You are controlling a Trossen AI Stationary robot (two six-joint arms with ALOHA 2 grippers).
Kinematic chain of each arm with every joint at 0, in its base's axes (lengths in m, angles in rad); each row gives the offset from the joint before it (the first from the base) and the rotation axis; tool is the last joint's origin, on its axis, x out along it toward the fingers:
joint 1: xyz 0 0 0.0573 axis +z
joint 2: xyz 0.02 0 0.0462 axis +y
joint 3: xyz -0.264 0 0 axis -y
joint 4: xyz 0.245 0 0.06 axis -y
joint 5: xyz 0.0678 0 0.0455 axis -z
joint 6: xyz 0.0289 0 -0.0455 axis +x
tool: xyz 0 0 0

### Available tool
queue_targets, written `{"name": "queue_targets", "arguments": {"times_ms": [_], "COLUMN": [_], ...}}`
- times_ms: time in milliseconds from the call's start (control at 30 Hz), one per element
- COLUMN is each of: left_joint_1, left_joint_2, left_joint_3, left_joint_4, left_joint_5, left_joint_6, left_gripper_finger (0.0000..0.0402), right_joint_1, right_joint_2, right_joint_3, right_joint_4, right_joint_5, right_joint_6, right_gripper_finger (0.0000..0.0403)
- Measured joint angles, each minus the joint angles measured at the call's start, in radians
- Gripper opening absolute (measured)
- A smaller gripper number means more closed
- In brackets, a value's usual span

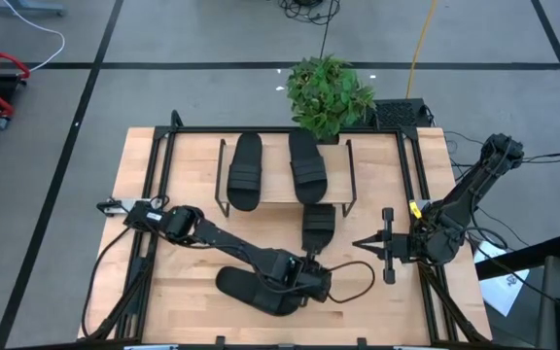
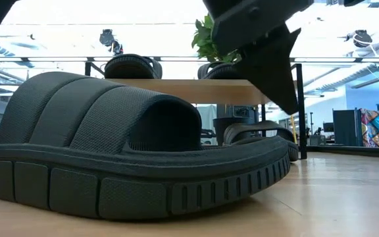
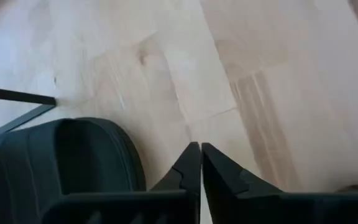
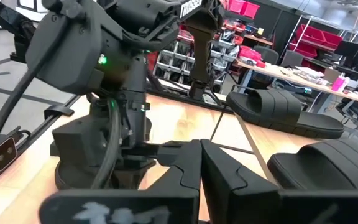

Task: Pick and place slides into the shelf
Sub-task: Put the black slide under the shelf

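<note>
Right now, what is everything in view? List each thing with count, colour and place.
slides: four, black; two on top of the shelf, one partly under the shelf's front edge, one on the table near the front
shelf: one, light wood top on black wire legs, at the table's back middle
plant: one, green, behind the shelf
table: one, light wood
left gripper: shut, empty, low over the table beside the front slide
right gripper: shut, empty, at the table's right side
</note>
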Motion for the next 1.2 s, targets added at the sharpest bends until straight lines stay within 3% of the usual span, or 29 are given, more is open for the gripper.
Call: {"name": "queue_targets", "arguments": {"times_ms": [400,1033,1200], "left_joint_1": [0.035,0.099,0.075], "left_joint_2": [0.0,-0.001,-0.006], "left_joint_3": [-0.121,-0.122,-0.123], "left_joint_4": [0.077,0.083,0.076], "left_joint_5": [0.005,-0.003,0.061], "left_joint_6": [-0.008,-0.031,0.036], "left_gripper_finger": [0.0,0.0,0.0], "right_joint_1": [0.0,0.0,0.007], "right_joint_2": [0.0,0.0,0.0], "right_joint_3": [0.0,0.0,0.0], "right_joint_4": [0.003,0.003,-0.005], "right_joint_5": [0.0,-0.001,-0.024], "right_joint_6": [-0.003,-0.007,-0.01], "right_gripper_finger": [0.0,0.0,0.0]}}
